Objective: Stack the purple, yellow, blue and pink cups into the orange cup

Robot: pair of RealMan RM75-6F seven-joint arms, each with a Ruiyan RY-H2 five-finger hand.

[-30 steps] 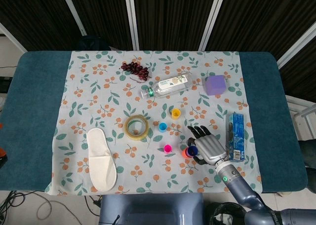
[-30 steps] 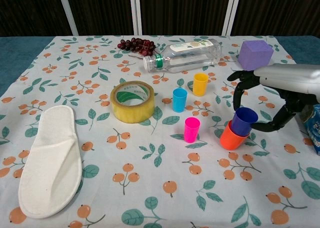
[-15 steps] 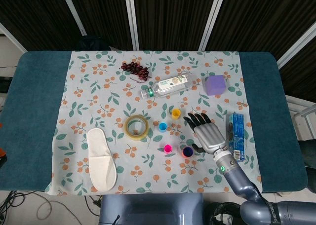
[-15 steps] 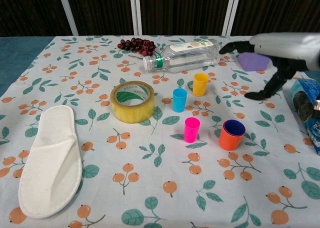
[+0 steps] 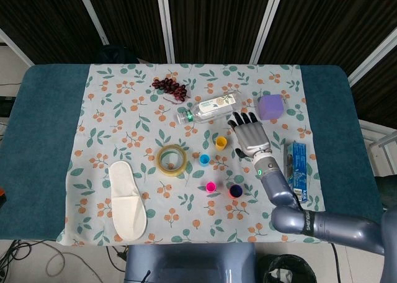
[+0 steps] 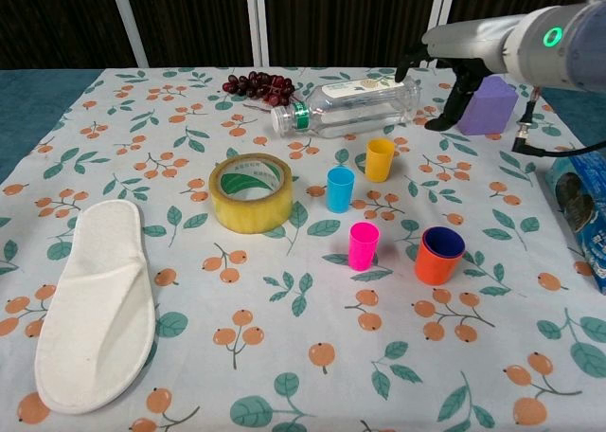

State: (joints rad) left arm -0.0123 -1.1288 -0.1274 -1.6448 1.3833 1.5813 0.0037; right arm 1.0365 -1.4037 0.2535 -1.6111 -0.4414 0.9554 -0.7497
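The orange cup stands upright right of centre with the purple cup nested inside it; from the head view they show as one cup. The pink cup stands just left of it, the blue cup further back, the yellow cup behind that. My right hand hovers open above the table, fingers spread, just right of the yellow cup and holding nothing; in the chest view the right hand is raised near the bottle. My left hand is not visible.
A clear plastic bottle lies on its side behind the cups, with grapes beyond. A purple block sits at the back right, a blue box at the right edge. A tape roll and white slipper lie to the left.
My right hand let go of the purple cup, which dropped upright into the orange cup, then rose and moved back toward the yellow cup and bottle.
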